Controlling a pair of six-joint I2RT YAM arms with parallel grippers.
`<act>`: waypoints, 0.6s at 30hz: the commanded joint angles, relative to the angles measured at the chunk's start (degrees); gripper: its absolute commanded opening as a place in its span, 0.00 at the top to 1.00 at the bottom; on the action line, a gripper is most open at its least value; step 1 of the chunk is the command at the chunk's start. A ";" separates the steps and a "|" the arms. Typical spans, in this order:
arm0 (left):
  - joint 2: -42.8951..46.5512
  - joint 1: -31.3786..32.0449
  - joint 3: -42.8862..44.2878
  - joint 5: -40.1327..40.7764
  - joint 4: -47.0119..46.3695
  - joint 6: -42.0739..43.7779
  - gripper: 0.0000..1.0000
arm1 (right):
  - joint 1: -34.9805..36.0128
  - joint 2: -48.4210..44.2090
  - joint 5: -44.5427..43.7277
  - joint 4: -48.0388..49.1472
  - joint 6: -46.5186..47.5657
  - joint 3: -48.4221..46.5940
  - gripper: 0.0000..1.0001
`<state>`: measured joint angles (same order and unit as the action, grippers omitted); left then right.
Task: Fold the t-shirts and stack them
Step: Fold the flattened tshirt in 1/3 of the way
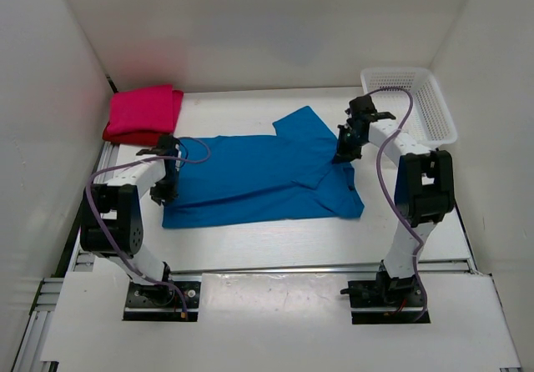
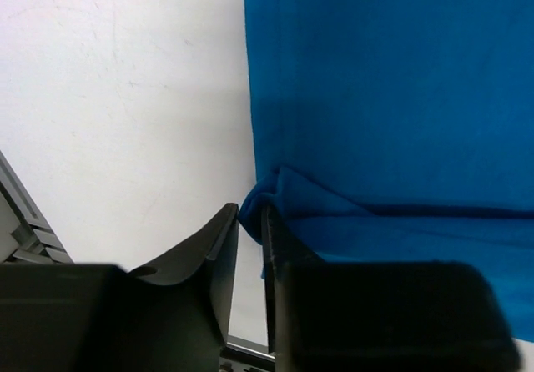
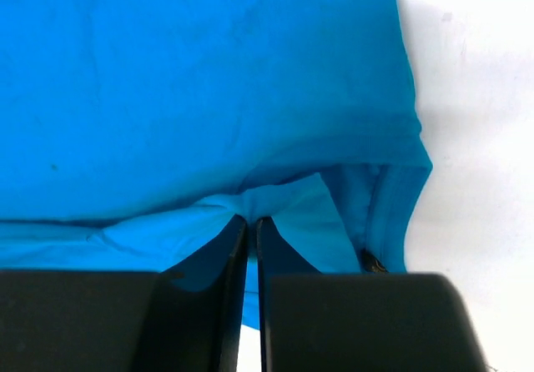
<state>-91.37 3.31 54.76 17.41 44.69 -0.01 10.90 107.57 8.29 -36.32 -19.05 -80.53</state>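
The bright blue t-shirt (image 1: 250,180) lies spread across the middle of the table, folded lengthwise, with a sleeve pointing to the back. My left gripper (image 1: 164,190) is low at its left edge. In the left wrist view the jaws of this gripper (image 2: 250,213) stand slightly apart, a small fold of the blue cloth (image 2: 384,97) at their tips and table showing through the gap. My right gripper (image 1: 345,155) is at the shirt's right end. In the right wrist view this gripper (image 3: 251,220) is nearly closed, pinching a pleat of blue cloth (image 3: 209,80). The magenta-pink t-shirt (image 1: 143,109) lies folded on the dark red one (image 1: 117,137) at the back left.
A white mesh basket (image 1: 438,113) stands at the back right corner, just behind the right arm. White walls close in the table on the left, back and right. Metal rails run along the table's left and near edges.
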 commanded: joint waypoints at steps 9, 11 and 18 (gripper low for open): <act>-0.21 -5.41 8.43 2.72 -1.10 0.01 0.27 | -0.09 2.91 -3.72 -5.26 1.03 -12.19 0.66; 1.02 -7.60 8.96 1.58 -0.57 0.01 0.18 | -0.09 1.86 -3.72 -5.87 1.03 -12.71 0.60; 4.79 -9.46 6.25 -6.67 7.32 0.01 0.13 | -0.09 -9.82 -3.72 -11.94 1.03 -1.26 0.37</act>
<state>-91.53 -6.42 62.52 16.19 46.94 0.03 10.92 105.38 5.72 -43.40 -18.87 -87.42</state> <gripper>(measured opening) 0.867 0.612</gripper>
